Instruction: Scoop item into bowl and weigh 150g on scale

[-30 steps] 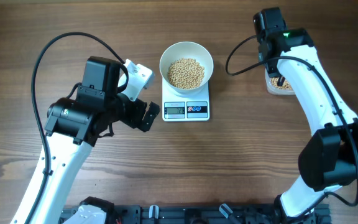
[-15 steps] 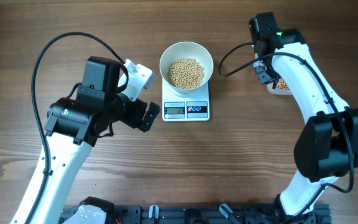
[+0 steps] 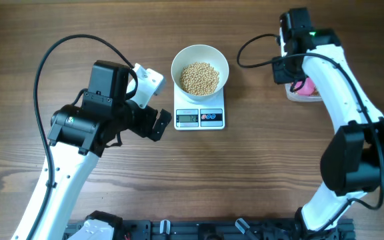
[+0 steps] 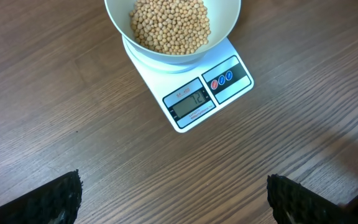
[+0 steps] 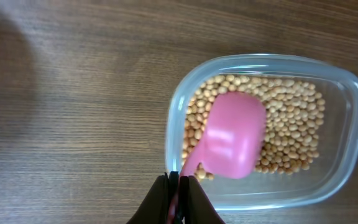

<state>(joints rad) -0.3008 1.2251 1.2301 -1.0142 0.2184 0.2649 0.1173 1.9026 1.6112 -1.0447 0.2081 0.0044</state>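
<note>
The white bowl [image 3: 179,61] stands on the white scale [image 3: 199,118] at the table's middle back, holding a heap of tan beans [image 3: 199,78]. In the left wrist view the bowl [image 4: 229,25], its beans [image 4: 169,25] and the scale [image 4: 207,93] lie ahead of my left gripper [image 4: 179,202], which is open and empty over bare wood. My right gripper [image 5: 179,199] is shut on the handle of a pink scoop [image 5: 232,143]. The scoop's head rests over more beans [image 5: 291,118] in a clear tub [image 5: 353,124].
The clear tub [image 3: 291,93] sits at the back right, mostly hidden under the right arm in the overhead view. My left gripper [image 3: 157,125] hangs just left of the scale. A black rail [image 3: 199,230] runs along the front edge.
The right arm swung left a little, then back to the right over the tub, where the pink scoop now shows. The left arm, bowl and scale have not moved.
</note>
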